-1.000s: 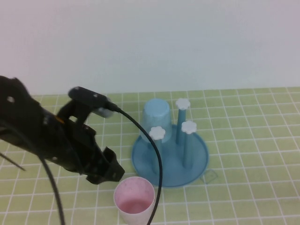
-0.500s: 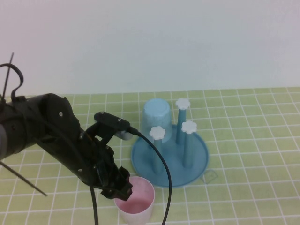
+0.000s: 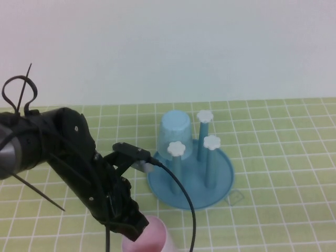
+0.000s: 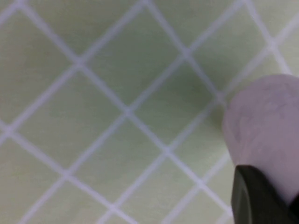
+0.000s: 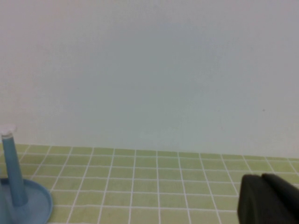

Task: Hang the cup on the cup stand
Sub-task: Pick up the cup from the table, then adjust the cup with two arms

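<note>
Cup [image 3: 149,236] is at the near edge of the view, mouth up, left gripper [image 3: 131,228] clamped on it; right gripper [image 5: 268,200] closed, empty, parked

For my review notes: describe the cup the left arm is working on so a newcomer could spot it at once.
Start at the blue cup stand on the green tiled table. Nearer the camera, at the picture's bottom edge, the pink cup sits in the shut left gripper. It is pale pink and off the stand, whereas the light blue cup is upturned on a peg.
</note>
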### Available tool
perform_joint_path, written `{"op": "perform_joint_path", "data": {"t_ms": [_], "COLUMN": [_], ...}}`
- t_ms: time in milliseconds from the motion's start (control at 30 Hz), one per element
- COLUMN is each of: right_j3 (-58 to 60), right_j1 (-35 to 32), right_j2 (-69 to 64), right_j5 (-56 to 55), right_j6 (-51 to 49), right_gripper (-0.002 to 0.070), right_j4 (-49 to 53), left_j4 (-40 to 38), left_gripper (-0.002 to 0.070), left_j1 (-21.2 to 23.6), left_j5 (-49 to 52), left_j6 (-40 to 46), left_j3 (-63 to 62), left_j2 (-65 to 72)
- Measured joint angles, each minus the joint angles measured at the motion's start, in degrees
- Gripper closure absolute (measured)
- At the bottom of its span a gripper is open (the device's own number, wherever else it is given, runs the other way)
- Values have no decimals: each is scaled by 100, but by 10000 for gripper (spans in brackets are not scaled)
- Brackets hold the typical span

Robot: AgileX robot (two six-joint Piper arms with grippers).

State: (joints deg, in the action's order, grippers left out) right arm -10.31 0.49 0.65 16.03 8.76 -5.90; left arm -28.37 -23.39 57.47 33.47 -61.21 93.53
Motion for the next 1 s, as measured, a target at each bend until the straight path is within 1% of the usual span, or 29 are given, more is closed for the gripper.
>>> {"op": "perform_joint_path", "data": {"t_ms": [67,133,233,300,367,400,467,533,633,700,767,800,867,967,1000], "right_j3": [-26,-138,-508,-856,-1210,-1414,-1771,-2117,-2452,-2589,-2708,-2760,-2839,-2863,-2863], "right_j1": [0,0,0,0,0,0,0,0,57,120,142,156,176,212,225], "right_j2": [0,0,0,0,0,0,-52,-260,-750,-1017,-1186,-1246,-1293,-1318,-1343], "right_j5": [-8,65,369,742,1188,1485,2091,2871,3834,4161,4394,4475,4632,4698,4724], "right_j6": [0,11,178,460,785,1010,1544,2370,3606,4090,4353,4456,4660,4842,4873], "right_gripper": [678,678,678,678,678,678,678,678,678,678,669,654,598,430,351], "right_j4": [-149,-266,-357,-357,-427,-520,-783,-1189,-1851,-2095,-2175,-2175,-2164,-2111,-2058], "left_j4": [-285,-745,-1952,-2745,-3266,-3393,-3392,-3402,-3403,-3390,-3366,-3366,-3313,-3203,-3155], "left_gripper": [675,675,675,675,675,675,675,675,675,675,675,675,675,675,675], "left_j1": [0,0,-41,-194,-484,-679,-1084,-1475,-1979,-2164,-2224,-2234,-2246,-2220,-2220], "left_j5": [334,639,949,902,686,520,82,-212,-319,-403,-412,-412,-441,-428,-456], "left_j6": [101,305,703,844,931,944,921,905,905,875,875,847,748,642,576], "left_j3": [-171,-364,-695,-879,-1047,-1154,-1329,-1478,-1724,-1866,-1951,-1982,-1983,-1983,-1983], "left_j2": [-70,-180,-382,-501,-557,-566,-566,-539,-429,-358,-307,-305,-268,-243,-243]}}
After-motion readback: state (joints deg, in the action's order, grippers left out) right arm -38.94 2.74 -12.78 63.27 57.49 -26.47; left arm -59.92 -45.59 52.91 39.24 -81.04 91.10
